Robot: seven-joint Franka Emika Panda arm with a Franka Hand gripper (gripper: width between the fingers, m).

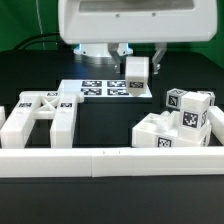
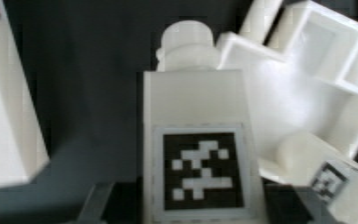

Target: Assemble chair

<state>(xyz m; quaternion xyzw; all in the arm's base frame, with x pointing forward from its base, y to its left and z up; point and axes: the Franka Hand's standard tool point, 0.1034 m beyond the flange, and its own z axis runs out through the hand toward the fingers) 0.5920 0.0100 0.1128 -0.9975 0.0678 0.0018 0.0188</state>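
Chair post (image 1: 136,73) hangs clamped in the gripper (image 1: 138,57) over the marker board (image 1: 100,88), long axis well off upright, its peg (image 2: 190,42) out to the side. Only the wrist view shows that peg; only the exterior view shows the rail (image 1: 110,160).

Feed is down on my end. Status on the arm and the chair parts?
Gripper shut on post, near marker board. Other parts loose on table. Nothing seen in the way.
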